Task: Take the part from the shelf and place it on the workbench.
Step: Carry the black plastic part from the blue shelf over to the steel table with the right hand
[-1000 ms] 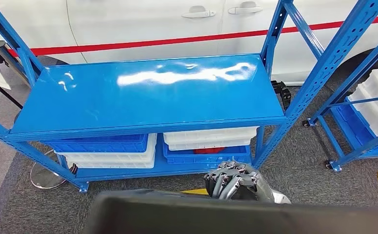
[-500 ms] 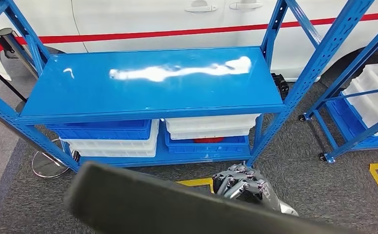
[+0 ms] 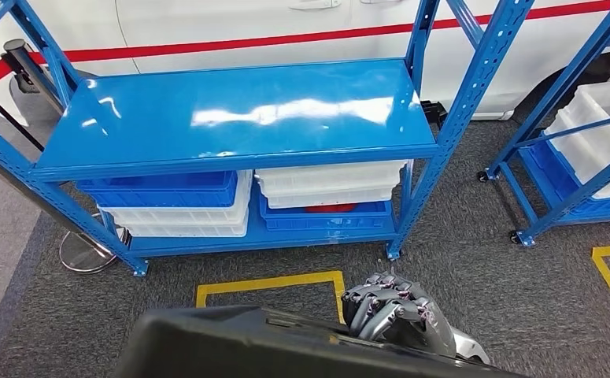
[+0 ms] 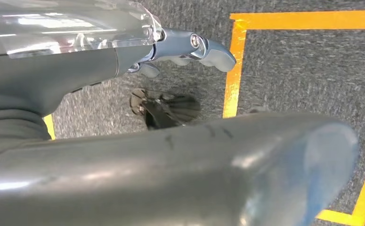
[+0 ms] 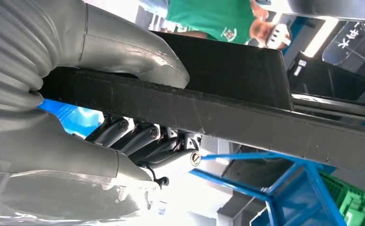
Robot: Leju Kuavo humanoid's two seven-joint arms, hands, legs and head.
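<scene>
We are gripping the long black part [image 3: 286, 346] at its right end, right hand [image 3: 392, 307] clamped on it, its length lying crosswise before the blue shelf [image 3: 238, 118].

On my left wrist feed I see the left hand [image 4: 124, 52] coming in from the left edge: a clear, glossy cover along the upper left of the frame, grey casing under it, and a blue-grey finger [image 4: 204, 46] reaching toward the upper centre with nothing visible in its grasp. A broad, smooth grey rounded body with a bluish sheen [image 4: 194, 179] runs across the whole lower half, blurred by closeness; I cannot tell what it is. Behind both lies dark grey speckled carpet [image 4: 303, 70], marked with yellow tape lines [image 4: 231, 84] from the upper right to the lower right corner. A small dark blurred shape [image 4: 164, 108] sits mid-frame.
</scene>
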